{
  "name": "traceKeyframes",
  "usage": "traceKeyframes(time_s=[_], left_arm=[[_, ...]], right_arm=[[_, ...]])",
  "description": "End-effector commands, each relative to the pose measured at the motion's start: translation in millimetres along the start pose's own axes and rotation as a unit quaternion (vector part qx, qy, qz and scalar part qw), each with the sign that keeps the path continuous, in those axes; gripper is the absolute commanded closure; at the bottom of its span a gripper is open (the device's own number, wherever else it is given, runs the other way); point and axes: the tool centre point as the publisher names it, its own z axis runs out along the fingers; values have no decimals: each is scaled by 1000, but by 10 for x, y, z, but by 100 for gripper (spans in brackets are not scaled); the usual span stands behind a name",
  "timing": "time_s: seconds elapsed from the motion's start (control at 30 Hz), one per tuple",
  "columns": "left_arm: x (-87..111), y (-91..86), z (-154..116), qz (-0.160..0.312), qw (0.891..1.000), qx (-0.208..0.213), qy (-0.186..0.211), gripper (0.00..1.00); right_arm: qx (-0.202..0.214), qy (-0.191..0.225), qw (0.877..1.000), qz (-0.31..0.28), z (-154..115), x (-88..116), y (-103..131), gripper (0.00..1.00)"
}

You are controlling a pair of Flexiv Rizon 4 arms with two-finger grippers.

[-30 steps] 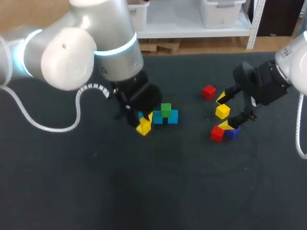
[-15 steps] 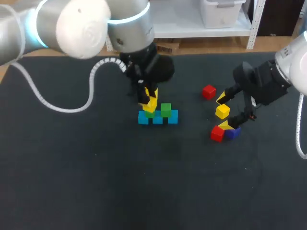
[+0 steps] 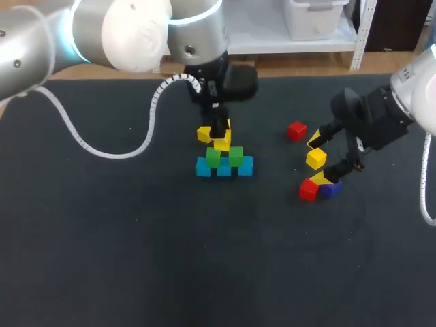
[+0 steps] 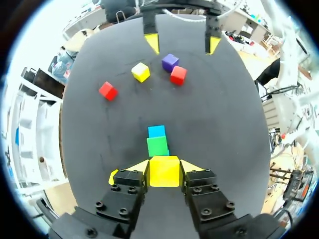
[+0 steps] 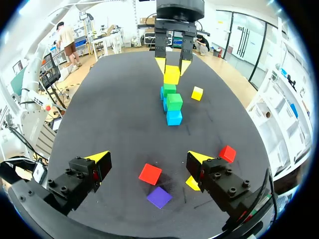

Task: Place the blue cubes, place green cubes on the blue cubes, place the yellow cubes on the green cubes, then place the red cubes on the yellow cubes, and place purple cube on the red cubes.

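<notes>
- The desk [image 3: 102,259] is covered by a dark, matte, faintly grainy sheet.
- The left arm [image 3: 129,30] has a smooth silver-white casing, a lit pale ring and a white coiled cable. It comes over the far left corner and points down at the desk's middle, nearer the far edge.
- The right arm [image 3: 415,88] has the same casing and a black wrist, and comes in over the right edge.
- The left jaws are clamped on a yellow cube [image 4: 164,171], with the yellow tips pressing two opposite faces. The cube sits square over the green cubes; it does not touch them.
- The right jaws stand wide apart, gripping nothing, low over loose cubes near the right edge.
- Three blue cubes [image 3: 223,169] lie in a slightly spaced row, its long axis roughly parallel to the far edge.
- Two green cubes [image 3: 236,155] sit side by side on that row, each over a gap between blues.
- A second yellow cube [image 5: 197,93] lies on the desk just beyond the row, toward the far edge.
- Between the right jaws lie a third yellow cube [image 3: 315,158], a red cube [image 3: 308,189] and the purple cube [image 3: 330,189]. The red and purple ones are just beside each other.
- A second red cube [image 3: 296,130] lies apart from these, nearer the far edge.
- All the cubes are plain, single-coloured, sharp-edged blocks with smooth faces.
</notes>
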Motion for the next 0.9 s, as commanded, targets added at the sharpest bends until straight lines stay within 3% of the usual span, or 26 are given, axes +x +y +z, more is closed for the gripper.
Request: traceKeyframes(time_s=[0.03, 0.2, 0.9], left_arm=[[-52, 58, 27, -12, 1000, 3, 6, 100], [-90, 74, 63, -16, 1000, -11, -16, 100], [-42, 89, 153, -36, 999, -7, -4, 100]], right_arm=[[-1, -2, 1000, -1, 7, 5, -7, 0], [-1, -2, 1000, -1, 7, 5, -7, 0], [-1, -2, 1000, -1, 7, 5, -7, 0]])
